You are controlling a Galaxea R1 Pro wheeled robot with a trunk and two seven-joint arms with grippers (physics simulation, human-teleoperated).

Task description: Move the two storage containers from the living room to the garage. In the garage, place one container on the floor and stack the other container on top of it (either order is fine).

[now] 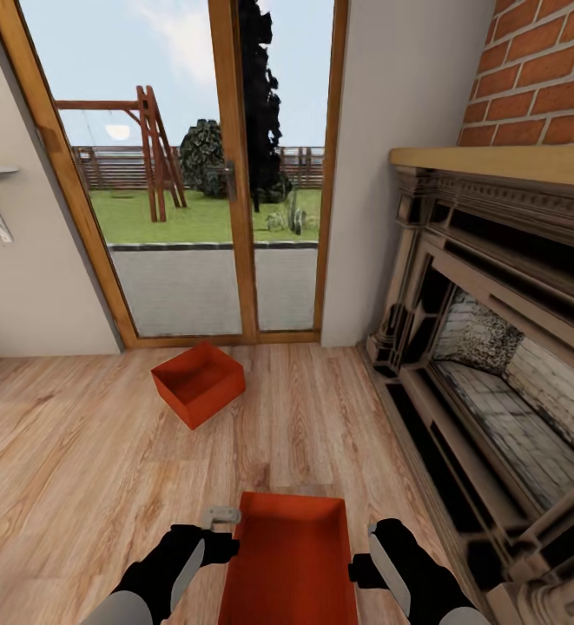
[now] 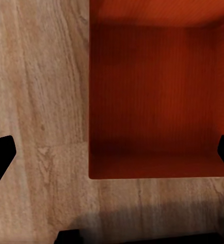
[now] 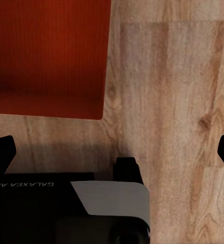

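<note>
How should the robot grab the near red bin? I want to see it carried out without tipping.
Probably by its two long side walls, one gripper from each side. The near bin is open-topped and thin-walled, and lies lengthwise between the left gripper and right gripper, which sit level with its rim, so squeezing inward together looks steadiest.

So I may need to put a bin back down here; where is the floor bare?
Bare wood-plank floor spreads left of both storage containers, and between the far container and the near container. It is crowded on the right, where the fireplace borders the near container and the right end effector.
</note>
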